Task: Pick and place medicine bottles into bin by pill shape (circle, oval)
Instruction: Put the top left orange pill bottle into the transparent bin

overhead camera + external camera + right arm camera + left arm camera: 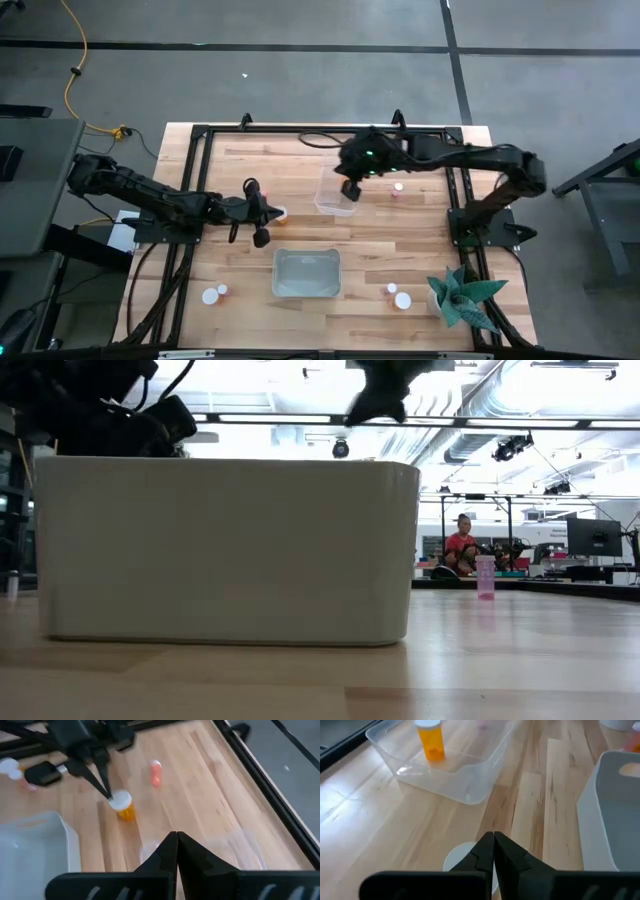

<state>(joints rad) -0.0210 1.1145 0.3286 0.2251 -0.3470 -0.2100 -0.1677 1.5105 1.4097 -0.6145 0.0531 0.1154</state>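
Wooden worktop, near its left edge: we see the left gripper point(107, 795) closed beside a bottle point(121, 805) — not in hand yet; still to lift toward a bin point(307, 273). Right gripper point(349, 189) closed, empty.

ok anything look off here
One thing: the left claw is shut tip to tip, resting against the edge of the white cap on the orange bottle, so the bottle does not appear to be between its fingers. Nothing looks spilled or broken.
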